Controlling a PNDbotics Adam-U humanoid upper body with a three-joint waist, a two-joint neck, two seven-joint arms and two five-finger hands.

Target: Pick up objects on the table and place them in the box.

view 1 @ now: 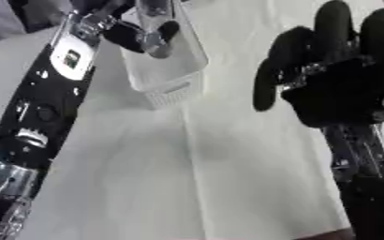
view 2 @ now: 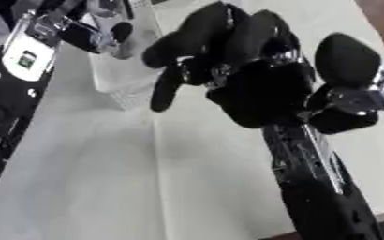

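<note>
Right robot hand spread; left robot hand seemingly inside upright white box.

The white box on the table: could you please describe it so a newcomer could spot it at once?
On the white table, look to the far left, where the left robot hand reaches. The white box sits beneath it: rectangular, open-topped, unlike the black arms around it.

A white box, white table, black right robot hand.
</note>
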